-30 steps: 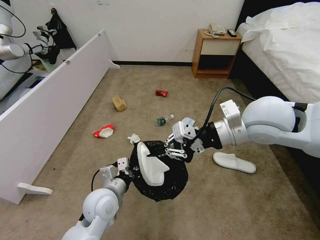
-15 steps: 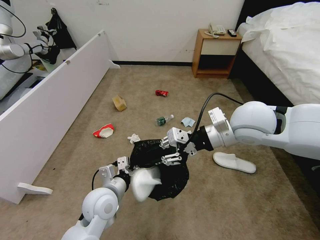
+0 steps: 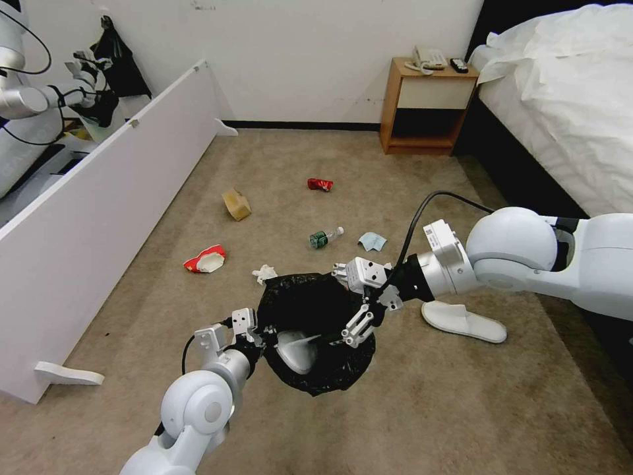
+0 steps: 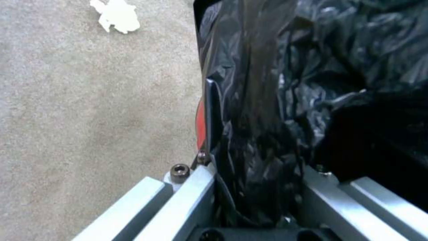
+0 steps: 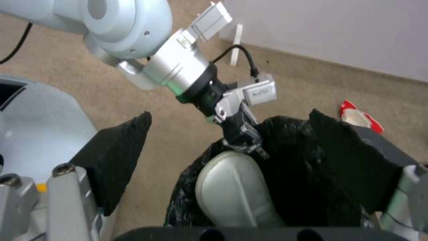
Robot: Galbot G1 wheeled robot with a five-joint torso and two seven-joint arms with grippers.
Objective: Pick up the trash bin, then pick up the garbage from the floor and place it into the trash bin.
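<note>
Left gripper clamps the trash bin rim, black liner bunched between its fingers; white tissue lies on carpet beyond.

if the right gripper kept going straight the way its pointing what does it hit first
Most likely the white slipper lying inside the trash bin. The right gripper hangs open over the bin's mouth, pointing down into it; the left gripper clamps the rim.

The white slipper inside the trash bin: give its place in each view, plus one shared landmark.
Head view: slipper lies in the trash bin, by the left gripper.
Left wrist view: not in it; black liner hides the inside.
Right wrist view: slipper sits low in the bin.
Landmark: the black liner.
</note>
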